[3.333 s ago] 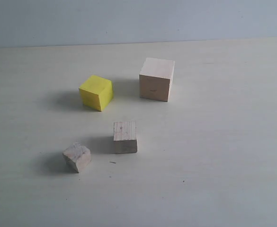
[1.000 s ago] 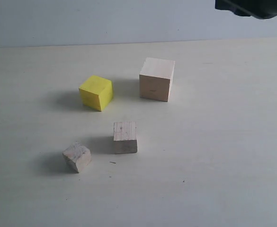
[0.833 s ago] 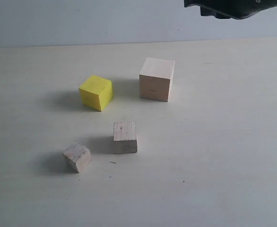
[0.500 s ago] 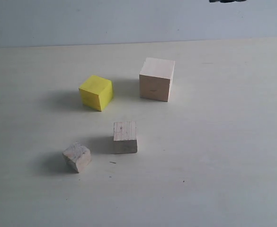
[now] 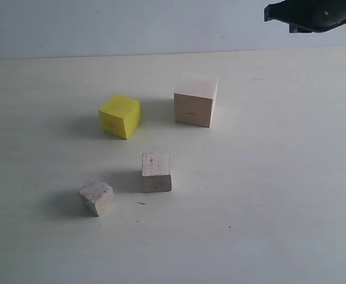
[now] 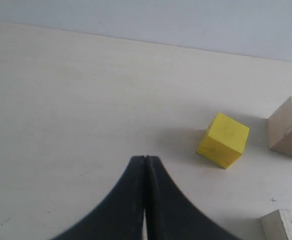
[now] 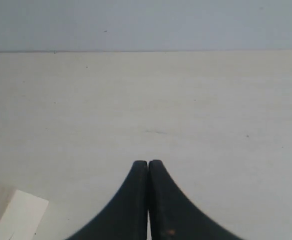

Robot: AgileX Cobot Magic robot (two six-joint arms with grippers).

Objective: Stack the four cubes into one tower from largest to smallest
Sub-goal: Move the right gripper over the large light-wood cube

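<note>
Left end effector and right end effector clenched empty, the yellow cube wants jaws opened and squared to its angled faces before topping the pale cube

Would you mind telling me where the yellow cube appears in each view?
Exterior view: yellow cube, left of the largest pale cube, apart from it.
Left wrist view: yellow cube past the left hand, beside that pale cube.
Right wrist view: not in it.
Shared landmark: the largest pale cube.
</note>
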